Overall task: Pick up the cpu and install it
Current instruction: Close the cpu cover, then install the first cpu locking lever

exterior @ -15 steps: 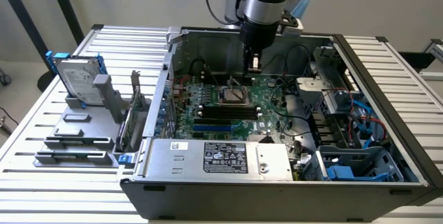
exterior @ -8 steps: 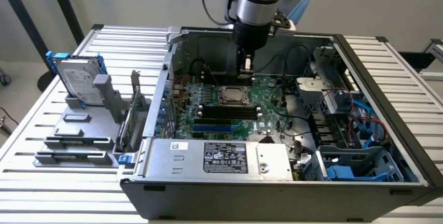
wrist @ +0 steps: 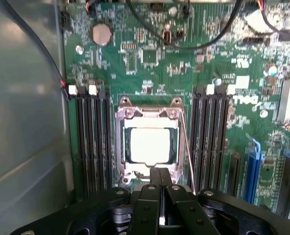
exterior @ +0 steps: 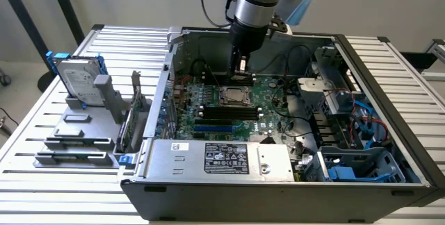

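Observation:
The cpu [wrist: 149, 145] is a bright silver square lying flat inside the metal socket frame [wrist: 122, 115] on the green motherboard [wrist: 149, 54]. In the exterior view the cpu [exterior: 233, 96] sits at the middle of the board inside the open computer case [exterior: 278, 196]. My gripper [exterior: 241, 72] hangs just above the board, over the socket's left end in the exterior view, apart from the chip. In the wrist view my gripper [wrist: 160, 177] has its black fingers [wrist: 149, 196] pressed together, shut, with nothing visible between them.
Black memory slots [wrist: 91, 142] flank the socket on both sides. A silver hard drive with blue rails [exterior: 78, 82] stands on a grey holder at the exterior view's left. The power supply [exterior: 215, 157], cables [exterior: 292, 95] and a blue drive bay [exterior: 355, 174] crowd the case.

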